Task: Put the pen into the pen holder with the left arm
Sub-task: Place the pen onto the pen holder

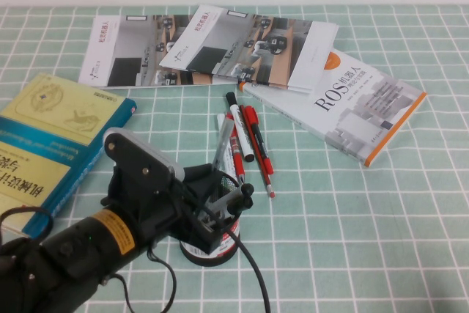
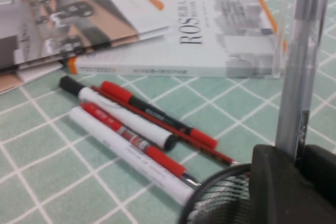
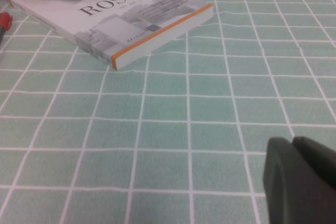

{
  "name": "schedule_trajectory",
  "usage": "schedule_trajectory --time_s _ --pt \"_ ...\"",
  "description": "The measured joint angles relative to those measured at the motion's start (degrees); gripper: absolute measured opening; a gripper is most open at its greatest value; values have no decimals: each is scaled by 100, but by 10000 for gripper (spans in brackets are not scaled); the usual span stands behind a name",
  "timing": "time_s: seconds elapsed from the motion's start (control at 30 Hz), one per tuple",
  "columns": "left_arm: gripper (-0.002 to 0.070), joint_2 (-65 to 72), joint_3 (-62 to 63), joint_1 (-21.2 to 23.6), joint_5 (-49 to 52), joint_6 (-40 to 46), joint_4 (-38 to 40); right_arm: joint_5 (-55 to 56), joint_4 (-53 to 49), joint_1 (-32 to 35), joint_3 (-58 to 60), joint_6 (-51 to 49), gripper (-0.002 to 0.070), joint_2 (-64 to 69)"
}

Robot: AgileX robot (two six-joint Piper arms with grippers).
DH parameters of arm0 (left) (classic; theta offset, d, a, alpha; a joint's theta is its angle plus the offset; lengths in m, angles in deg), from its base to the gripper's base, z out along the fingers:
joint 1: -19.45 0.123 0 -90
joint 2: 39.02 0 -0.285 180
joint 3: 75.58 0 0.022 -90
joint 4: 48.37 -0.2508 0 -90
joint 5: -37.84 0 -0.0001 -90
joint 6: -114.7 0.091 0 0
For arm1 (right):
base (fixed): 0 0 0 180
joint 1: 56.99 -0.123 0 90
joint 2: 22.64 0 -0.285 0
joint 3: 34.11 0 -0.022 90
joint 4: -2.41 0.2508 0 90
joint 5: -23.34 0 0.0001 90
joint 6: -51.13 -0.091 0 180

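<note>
My left gripper is at the lower left of the table, right over the black wire-mesh pen holder, whose white-and-red label shows at its base. It is shut on the slim silvery-grey pen, which sticks out tilted from between the fingers. In the left wrist view the pen rises from the left gripper, and the holder's mesh rim lies just beside the fingers. The pen's lower end is hidden. My right gripper is shut and empty over bare tablecloth; it does not show in the high view.
Several markers and a thin red pen lie just beyond the holder. A ROS book lies at the right back, brochures at the back, and a teal book at the left.
</note>
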Motion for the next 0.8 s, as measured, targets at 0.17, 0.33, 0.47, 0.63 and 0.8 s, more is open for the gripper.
schedule_trajectory --time_s 0.17,0.33,0.47,0.63,0.8 --pt "46 220 0 50 -346 -3 0 0 0 0 0 0 -20 0" --pt "46 325 0 50 -457 11 0 0 0 0 0 0 -20 0" --pt "95 325 0 50 -484 11 0 0 0 0 0 0 -20 0" --pt "338 325 0 50 -470 11 0 0 0 0 0 0 -20 0" --pt "480 213 0 50 -192 11 20 0 0 0 0 0 -20 0"
